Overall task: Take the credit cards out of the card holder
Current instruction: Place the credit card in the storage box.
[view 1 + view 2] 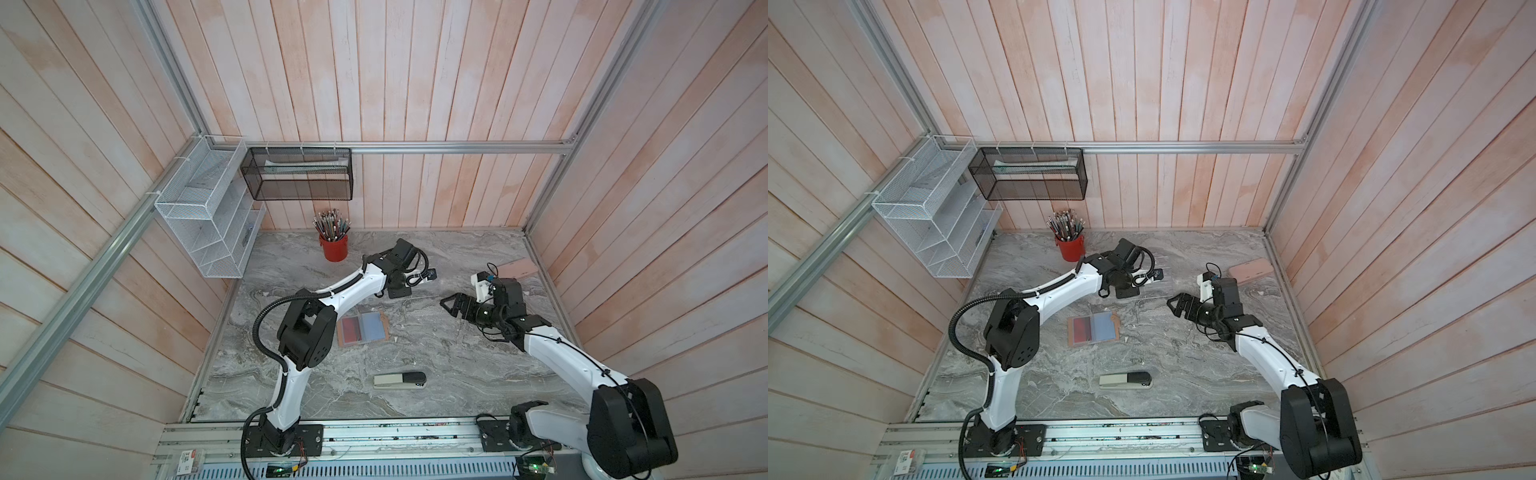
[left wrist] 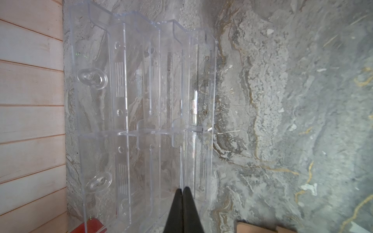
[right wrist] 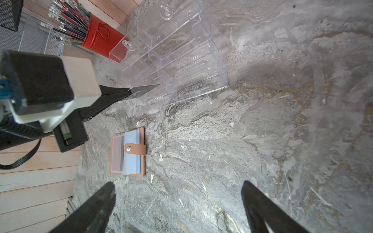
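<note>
Bare desk [image 1: 436,361] lies open between the holder [image 1: 363,328] and the right gripper [image 3: 177,187], whose jaws stand wide apart above it, so that side gives a clear way in. The holder's left side is crowded: the left elbow [image 1: 307,332] hangs just beside it, close to its edge in the top left view. Behind the holder stands the rack [image 3: 177,56], with the left gripper [image 2: 182,190], closed and empty, right at it. A pencil cup [image 1: 334,247] stands just beside the rack by the back wall. A stapler [image 1: 399,380] lies in front, well apart from the holder; a pink case [image 1: 1250,270] lies near the back right corner.
</note>
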